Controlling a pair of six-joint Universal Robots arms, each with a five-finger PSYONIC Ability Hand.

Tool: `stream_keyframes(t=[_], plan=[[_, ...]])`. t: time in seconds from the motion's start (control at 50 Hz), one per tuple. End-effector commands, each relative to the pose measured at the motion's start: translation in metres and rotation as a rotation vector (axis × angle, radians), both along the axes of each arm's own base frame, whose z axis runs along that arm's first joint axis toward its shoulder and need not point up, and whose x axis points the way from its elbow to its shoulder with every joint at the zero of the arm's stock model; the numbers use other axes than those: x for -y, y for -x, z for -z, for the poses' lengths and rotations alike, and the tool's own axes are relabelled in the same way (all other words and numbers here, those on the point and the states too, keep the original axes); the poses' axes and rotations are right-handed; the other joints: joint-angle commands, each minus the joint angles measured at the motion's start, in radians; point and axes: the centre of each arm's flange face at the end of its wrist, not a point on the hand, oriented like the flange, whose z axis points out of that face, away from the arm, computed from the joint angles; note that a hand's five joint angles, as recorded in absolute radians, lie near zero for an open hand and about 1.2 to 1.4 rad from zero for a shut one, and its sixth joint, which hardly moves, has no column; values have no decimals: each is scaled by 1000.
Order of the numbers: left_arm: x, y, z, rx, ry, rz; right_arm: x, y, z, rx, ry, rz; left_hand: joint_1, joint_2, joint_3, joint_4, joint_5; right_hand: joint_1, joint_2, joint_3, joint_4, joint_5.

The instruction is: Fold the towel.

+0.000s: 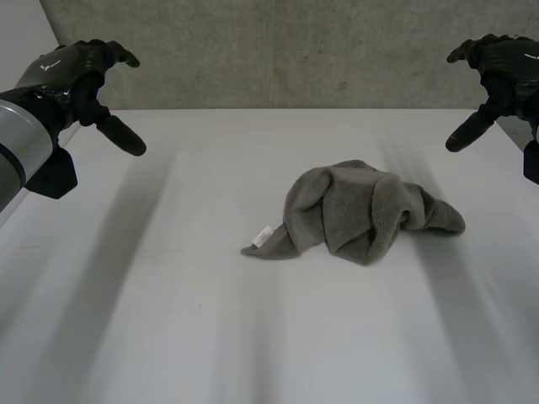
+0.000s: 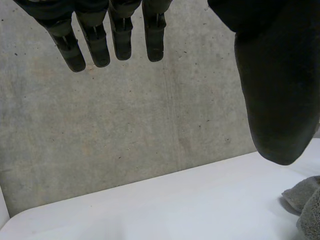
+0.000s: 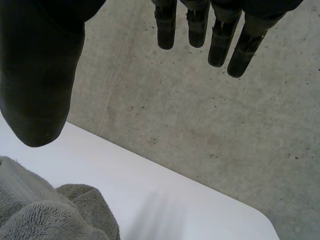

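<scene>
Crumpled grey towel (image 1: pixel 362 210), white tag (image 1: pixel 264 237)

Matte black left hand (image 1: pixel 76 76) with a small pale mark on its back, mounted on a left arm (image 1: pixel 18 141) of smooth silver-grey cylinder, a black boxy housing (image 1: pixel 52 172) under the wrist. Matching black right hand (image 1: pixel 503 67), ridged across the back. Close up in the left wrist view: slim left fingers (image 2: pixel 95 45) of dark segments with blunt rounded tips, beside a broad, smooth left thumb (image 2: pixel 277 95). In the right wrist view: the same slender, segmented right fingers (image 3: pixel 220 42) and thick, rounded right thumb (image 3: pixel 37 85)
</scene>
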Motion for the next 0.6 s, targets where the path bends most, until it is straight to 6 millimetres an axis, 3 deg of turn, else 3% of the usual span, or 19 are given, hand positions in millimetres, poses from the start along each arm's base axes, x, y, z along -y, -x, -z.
stream_keyframes(t=[0.02,0.38,0.6], plan=[[0,0,-1,4,7,0,0,-1,3,-2,-8,-3,-73,-65,-52,-59,-49,-65,-79,-44,-76,-61],[-1,1,-3,1,17,8,-4,-6,5,-10,-16,-36,-73,-65,-52,-59,-49,-65,-79,-44,-76,-61],[0,1,-2,2,12,8,22,-23,47,-33,-145,-142,-73,-65,-52,-59,-49,-65,-79,-44,-76,-61]])
